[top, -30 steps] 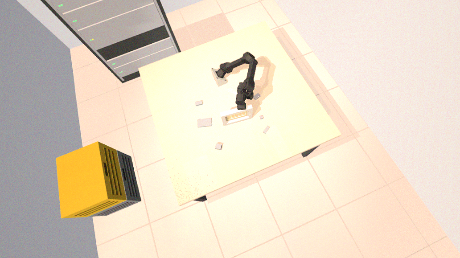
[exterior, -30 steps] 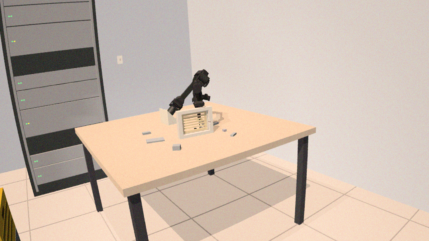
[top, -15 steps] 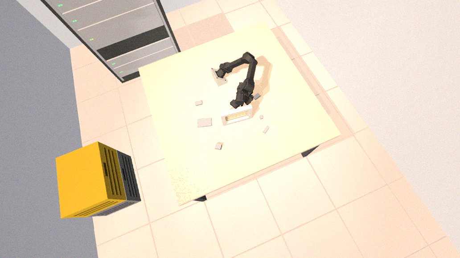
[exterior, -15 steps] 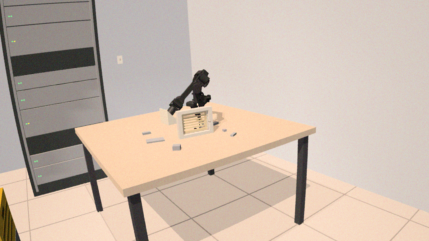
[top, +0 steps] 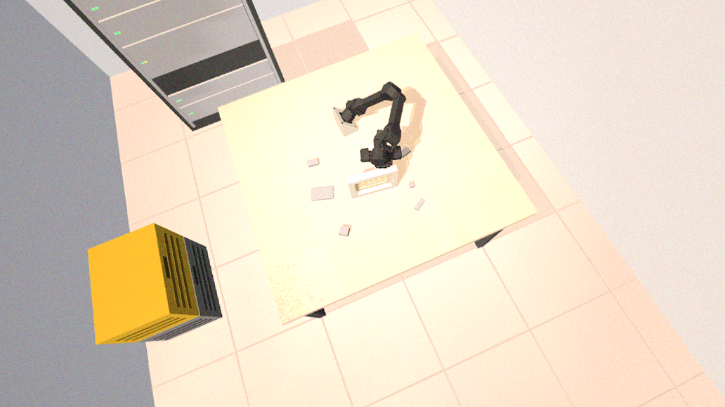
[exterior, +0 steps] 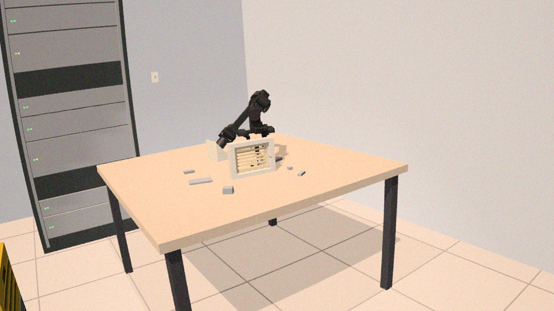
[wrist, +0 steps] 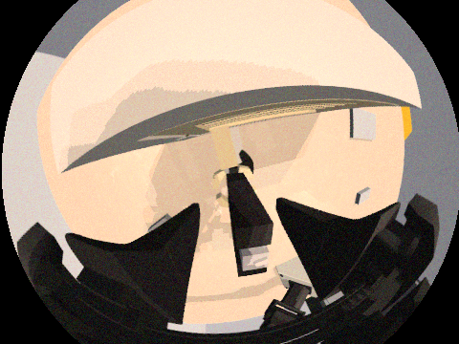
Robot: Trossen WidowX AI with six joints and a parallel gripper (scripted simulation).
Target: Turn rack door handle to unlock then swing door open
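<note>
Pincer (top: 383, 163) (exterior: 260, 134) (wrist: 239, 206) released, far side of frame (top: 372, 173) (exterior: 232, 161) (wrist: 191, 109). Black bar (wrist: 224, 147), likely handle, stands by slatted door (wrist: 268, 114) between its open fingers.

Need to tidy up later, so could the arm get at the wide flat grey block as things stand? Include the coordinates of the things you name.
Probably yes: the wide flat grey block (top: 322, 193) (exterior: 200, 181) (wrist: 364, 125) lies beside the white frame (top: 352, 188) (exterior: 232, 161) (wrist: 268, 96), not behind it. The arm (top: 397, 113) (exterior: 244, 116) (wrist: 297, 297) would likely have to clear the nearby frame first.
</note>
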